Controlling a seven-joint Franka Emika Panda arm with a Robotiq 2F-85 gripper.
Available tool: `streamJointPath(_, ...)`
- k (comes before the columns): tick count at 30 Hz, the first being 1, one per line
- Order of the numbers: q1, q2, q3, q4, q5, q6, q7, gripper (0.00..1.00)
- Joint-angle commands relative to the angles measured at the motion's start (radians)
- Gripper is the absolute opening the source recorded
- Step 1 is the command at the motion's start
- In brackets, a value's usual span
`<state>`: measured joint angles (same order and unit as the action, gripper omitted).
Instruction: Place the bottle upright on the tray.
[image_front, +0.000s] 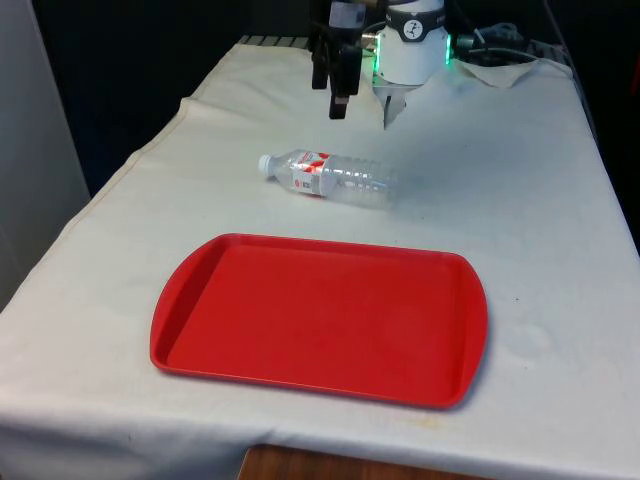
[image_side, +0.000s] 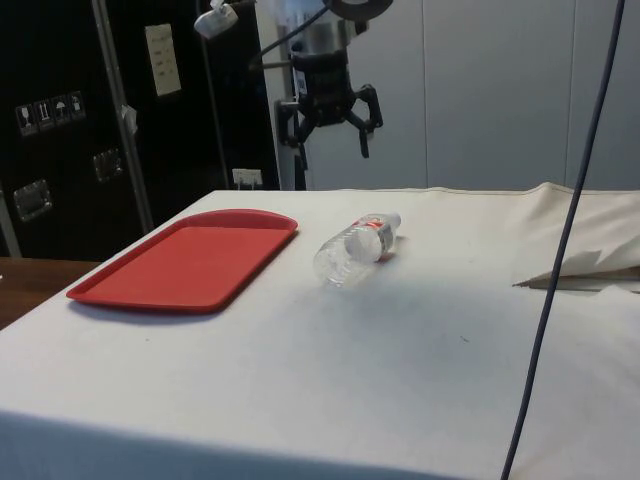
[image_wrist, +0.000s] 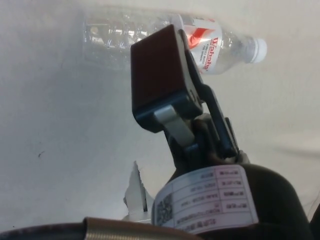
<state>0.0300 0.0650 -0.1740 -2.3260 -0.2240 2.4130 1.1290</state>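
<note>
On the white cloth (image_front: 560, 200) lies the bottle (image_front: 330, 177) (on its side), end effector (image_side: 329, 128) wide open, empty.

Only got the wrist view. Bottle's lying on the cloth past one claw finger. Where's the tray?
Observer: The red tray lies flat on the cloth, on the camera side of the bottle in the front view. It is apart from the bottle and has nothing on it.
Operator: Claw height, state?
Observer: In the side view the claw hangs in the air, higher than the bottle and not touching it. Its jaws are spread open.
</note>
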Motion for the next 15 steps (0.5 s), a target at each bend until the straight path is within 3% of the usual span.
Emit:
streamJointPath(1,0.0,-0.002,0.0,-0.008,0.01,0.014,0.008,1.0)
streamJointPath(15,0.0,-0.001,-0.007,-0.032,0.045,0.03,0.008,1.0)
